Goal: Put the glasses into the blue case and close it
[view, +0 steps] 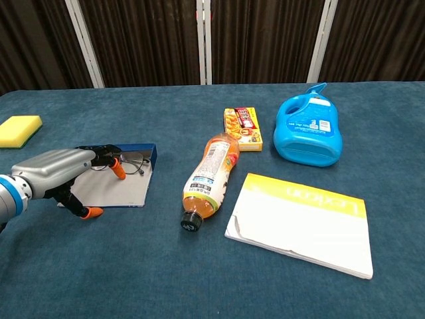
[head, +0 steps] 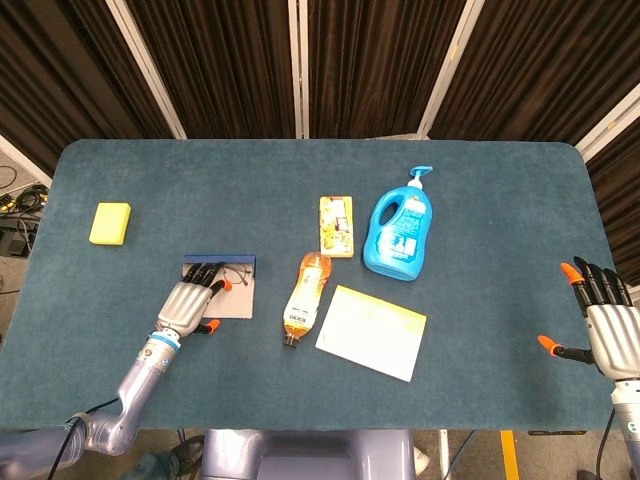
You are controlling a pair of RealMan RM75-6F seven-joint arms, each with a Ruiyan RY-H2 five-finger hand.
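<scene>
The blue case [head: 228, 304] [view: 118, 189] lies open on the table's left half, its grey inside facing up and its blue wall at the far edge. The glasses [head: 237, 272] [view: 133, 161] lie folded in it against that wall. My left hand [head: 187, 305] [view: 54, 171] hovers low over the case's near-left part, fingers stretched toward the glasses, thumb out to the side, holding nothing. My right hand [head: 605, 322] stands at the table's far right edge, fingers spread and empty; only the head view shows it.
An orange drink bottle [head: 306, 297] [view: 209, 176] lies just right of the case. Beyond it are a snack box [head: 337, 225] [view: 243, 127] and a blue detergent bottle [head: 400, 232] [view: 309, 133]; to its right is a yellow-and-white booklet [head: 371, 331] [view: 302, 222]. A yellow sponge [head: 110, 223] [view: 18, 129] sits far left.
</scene>
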